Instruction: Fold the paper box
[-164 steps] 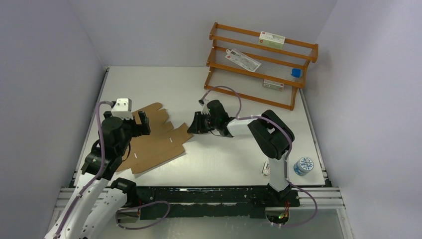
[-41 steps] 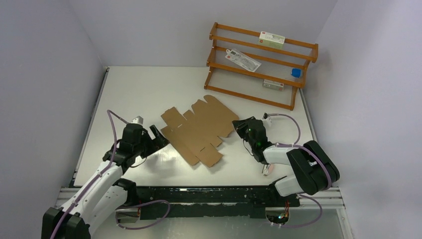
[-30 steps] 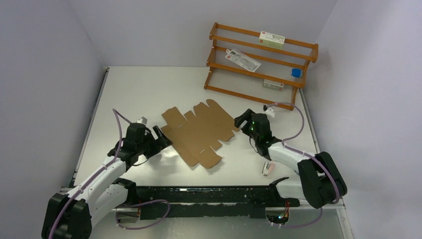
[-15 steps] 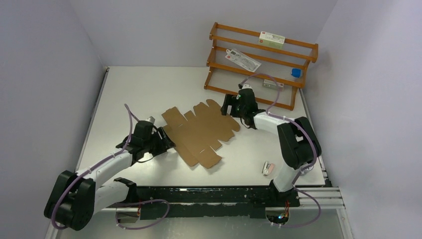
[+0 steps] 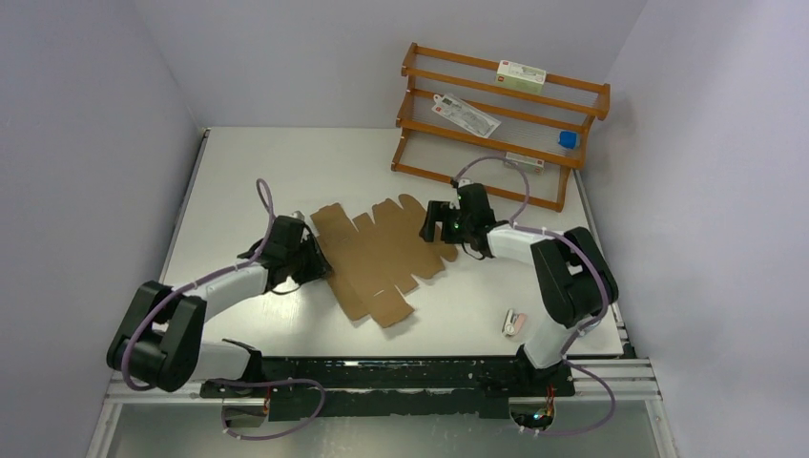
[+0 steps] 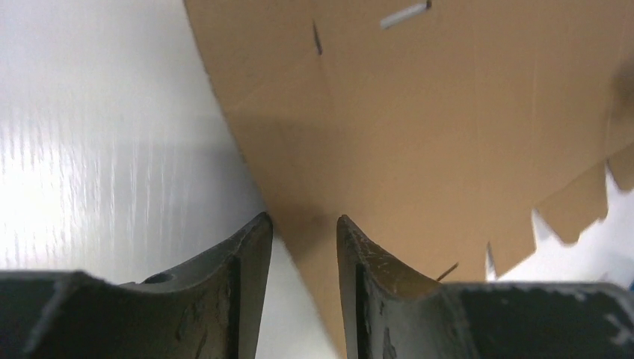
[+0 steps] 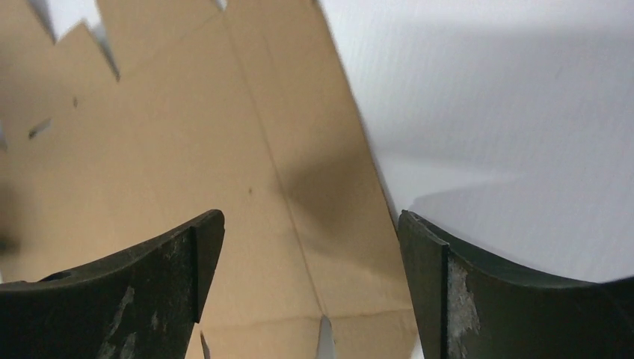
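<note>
The paper box is not yet a box. It is a flat brown sheet with flaps and small slots, and it lies open on the bench, about in the middle, between my two arms. My left end effector is low at the left edge of this sheet. In the left wrist view its two fingers have only a narrow gap between them, and they stand over the sheet's edge: one finger is above the white bench and the other is above the cardboard. Nothing is clamped in this gap, and I cannot tell if the tips touch the sheet. My right end effector is at the far right part of the sheet, near the rounded flap. Its fingers are spread wide apart and hold nothing. Between them, in the right wrist view, I see the right border of the cardboard with a fold line, and white bench beside it. I cannot tell if these tips rest on the sheet or hang just above it. At the far right of the bench a wooden rack leans at the wall, with some flat packets and a small blue thing on its shelves. Near the base of my right arm a small white and pink object lies on the bench, well apart from the sheet.
</note>
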Controlling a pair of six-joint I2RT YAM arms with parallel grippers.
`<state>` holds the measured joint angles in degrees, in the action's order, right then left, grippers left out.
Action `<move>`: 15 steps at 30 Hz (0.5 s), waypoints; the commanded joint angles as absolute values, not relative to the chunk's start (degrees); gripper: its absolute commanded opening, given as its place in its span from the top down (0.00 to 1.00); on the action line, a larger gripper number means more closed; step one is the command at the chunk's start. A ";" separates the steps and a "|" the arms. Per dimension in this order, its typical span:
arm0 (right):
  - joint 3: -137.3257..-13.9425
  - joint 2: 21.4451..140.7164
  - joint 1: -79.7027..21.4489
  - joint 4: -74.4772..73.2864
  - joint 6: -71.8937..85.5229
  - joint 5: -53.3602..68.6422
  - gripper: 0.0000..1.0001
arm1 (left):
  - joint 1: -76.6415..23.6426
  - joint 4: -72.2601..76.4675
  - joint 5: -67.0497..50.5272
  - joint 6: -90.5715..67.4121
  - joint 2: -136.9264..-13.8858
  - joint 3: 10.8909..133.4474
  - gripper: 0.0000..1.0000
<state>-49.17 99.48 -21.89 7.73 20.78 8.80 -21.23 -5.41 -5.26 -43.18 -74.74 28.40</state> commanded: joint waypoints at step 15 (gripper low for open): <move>-25.97 71.92 -45.33 -4.54 37.26 6.72 0.09 | -21.45 -12.17 3.49 -29.95 -104.62 61.02 0.46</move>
